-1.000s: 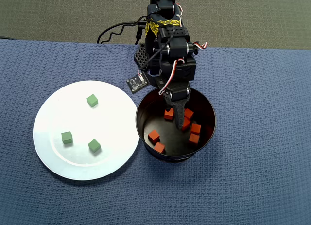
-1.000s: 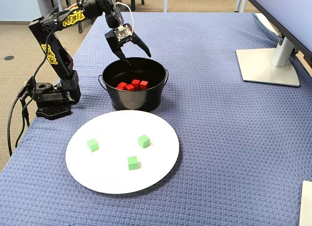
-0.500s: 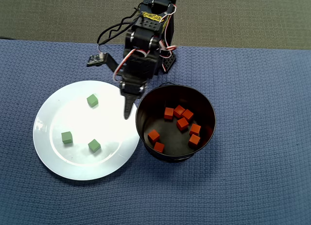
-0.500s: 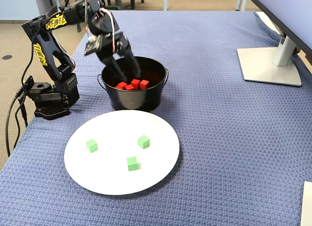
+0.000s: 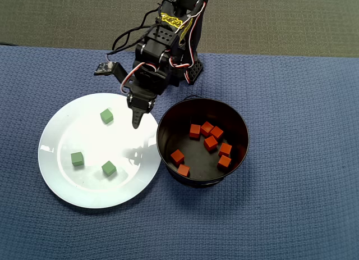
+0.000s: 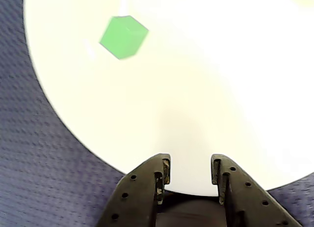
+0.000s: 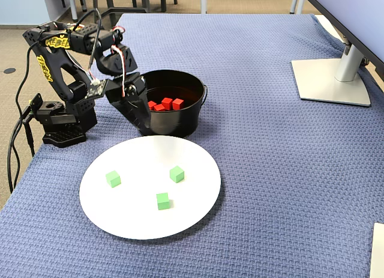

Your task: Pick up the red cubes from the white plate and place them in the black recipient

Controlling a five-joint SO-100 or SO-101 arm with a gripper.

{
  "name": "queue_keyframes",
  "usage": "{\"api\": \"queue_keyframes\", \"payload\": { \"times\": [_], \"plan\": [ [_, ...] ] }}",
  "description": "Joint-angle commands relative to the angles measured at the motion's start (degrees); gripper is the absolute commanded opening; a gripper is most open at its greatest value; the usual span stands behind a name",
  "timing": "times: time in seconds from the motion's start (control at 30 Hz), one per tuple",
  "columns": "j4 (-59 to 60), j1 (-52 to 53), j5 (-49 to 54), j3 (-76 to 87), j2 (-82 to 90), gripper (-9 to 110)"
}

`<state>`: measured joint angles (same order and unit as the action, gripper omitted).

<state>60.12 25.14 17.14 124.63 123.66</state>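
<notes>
Gripper (image 6: 190, 170) was slightly open, empty, hovering over the white plate (image 5: 61, 176) edge nearest the black recipient (image 5: 238, 122). Eight red cubes (image 5: 211, 143) sat inside the recipient. Plate held three green cubes (image 5: 109, 169). Blue cloth (image 7: 288, 170) underneath, monitor stand (image 7: 330, 80) far off. Yellow arm lettering (image 7: 45, 65) was unreadable

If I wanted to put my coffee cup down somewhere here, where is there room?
The blue cloth right of the white plate and black pot, up to the monitor stand, is bare. The plate's centre is free among three green cubes. The claw crowds the plate-pot gap.
</notes>
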Motion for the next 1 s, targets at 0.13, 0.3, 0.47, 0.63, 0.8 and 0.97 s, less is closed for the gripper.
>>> {"api": "queue_keyframes", "payload": {
  "times": [0.13, 0.3, 0.47, 0.63, 0.8, 0.97],
  "plan": [
    [-4.6, -3.1, -0.4, 12.7, 12.3, 0],
    [-6.6, -3.9, 0.9, 19.3, 16.9, 0],
    [-4.3, -7.3, 0.8, 23.1, 20.4, 0],
    [-4.6, -8.9, -0.2, 26.5, 23.1, 0],
    [-3.4, -11.1, -0.5, 29.7, 26.7, 0],
    [-2.2, -12.9, 0.4, 31.2, 28.3, 0]
  ]
}}
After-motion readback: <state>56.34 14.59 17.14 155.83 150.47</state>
